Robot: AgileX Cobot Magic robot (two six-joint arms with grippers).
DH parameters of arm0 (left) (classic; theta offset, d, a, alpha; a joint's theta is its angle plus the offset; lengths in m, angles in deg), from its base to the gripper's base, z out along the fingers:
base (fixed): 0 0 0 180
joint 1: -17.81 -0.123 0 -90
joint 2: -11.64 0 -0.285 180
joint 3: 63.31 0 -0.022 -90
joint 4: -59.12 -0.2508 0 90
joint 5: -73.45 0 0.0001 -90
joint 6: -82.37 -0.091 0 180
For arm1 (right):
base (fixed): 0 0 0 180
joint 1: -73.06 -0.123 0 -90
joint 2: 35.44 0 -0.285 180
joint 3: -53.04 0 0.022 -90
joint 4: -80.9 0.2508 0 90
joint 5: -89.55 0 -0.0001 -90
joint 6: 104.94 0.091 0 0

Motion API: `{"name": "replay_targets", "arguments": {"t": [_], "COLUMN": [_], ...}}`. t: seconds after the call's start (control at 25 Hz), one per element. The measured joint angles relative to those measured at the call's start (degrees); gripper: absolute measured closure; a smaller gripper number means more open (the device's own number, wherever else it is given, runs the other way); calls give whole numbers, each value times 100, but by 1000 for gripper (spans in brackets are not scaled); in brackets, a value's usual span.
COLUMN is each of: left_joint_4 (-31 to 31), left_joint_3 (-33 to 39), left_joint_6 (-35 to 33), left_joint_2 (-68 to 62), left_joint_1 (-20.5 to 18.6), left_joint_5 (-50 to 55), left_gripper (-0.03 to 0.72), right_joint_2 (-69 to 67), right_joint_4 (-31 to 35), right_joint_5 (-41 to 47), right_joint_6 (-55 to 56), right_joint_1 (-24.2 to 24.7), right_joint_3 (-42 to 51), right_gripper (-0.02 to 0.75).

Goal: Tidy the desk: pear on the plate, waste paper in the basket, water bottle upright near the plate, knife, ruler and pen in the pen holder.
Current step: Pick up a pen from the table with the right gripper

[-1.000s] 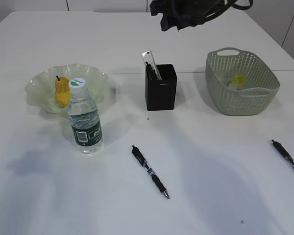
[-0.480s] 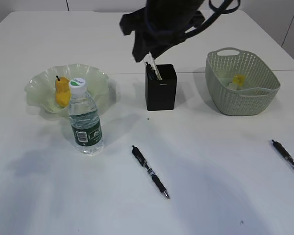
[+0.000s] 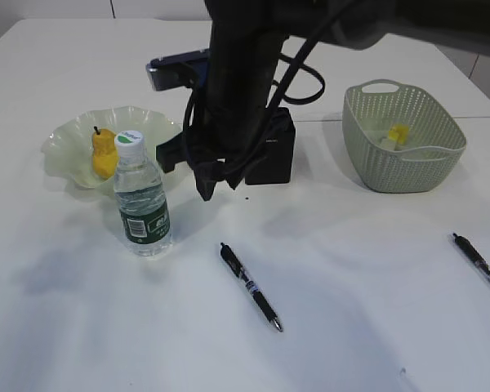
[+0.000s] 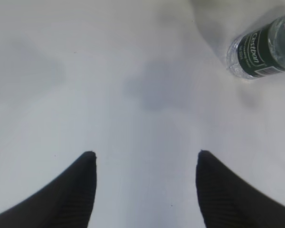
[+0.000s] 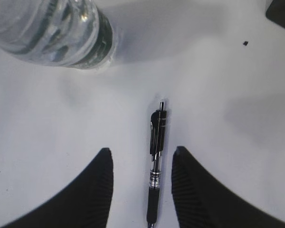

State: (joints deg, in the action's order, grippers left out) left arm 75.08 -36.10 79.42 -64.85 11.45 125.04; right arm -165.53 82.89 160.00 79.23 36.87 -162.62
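White desk [image 3: 82, 327] holds two pens [image 3: 251, 287] [image 3: 478, 265], one water bottle [image 3: 141, 196]; both jaws spread.

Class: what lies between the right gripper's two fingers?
In the right wrist view, the black click pen lies on the white desk between the right gripper's open fingers, untouched.

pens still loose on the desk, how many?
2. One pen lies mid-desk, in front of the bottle, below the right pincer. Another pen lies at the right edge. The arm hides part of the pen holder.
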Motion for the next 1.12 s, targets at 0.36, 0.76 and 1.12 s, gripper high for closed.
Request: {"name": "replay_targets", "arguments": {"t": [0.36, 0.76, 1.12], "left_joint_4": [0, 0, 0], "left_joint_3": [0, 0, 0], "left_joint_6": [0, 0, 0], "left_joint_2": [0, 0, 0], "left_joint_1": [0, 0, 0], "left_joint_5": [0, 0, 0], "left_gripper": [222, 222, 222], "right_joint_2": [-671, -786, -882], "right_joint_4": [-14, -50, 23], "right_joint_5": [0, -34, -53], "right_joint_6": [97, 97, 97], "right_joint_1": [0, 0, 11], "right_joint_3": [27, 753, 861], "right_gripper": [428, 428, 428]}}
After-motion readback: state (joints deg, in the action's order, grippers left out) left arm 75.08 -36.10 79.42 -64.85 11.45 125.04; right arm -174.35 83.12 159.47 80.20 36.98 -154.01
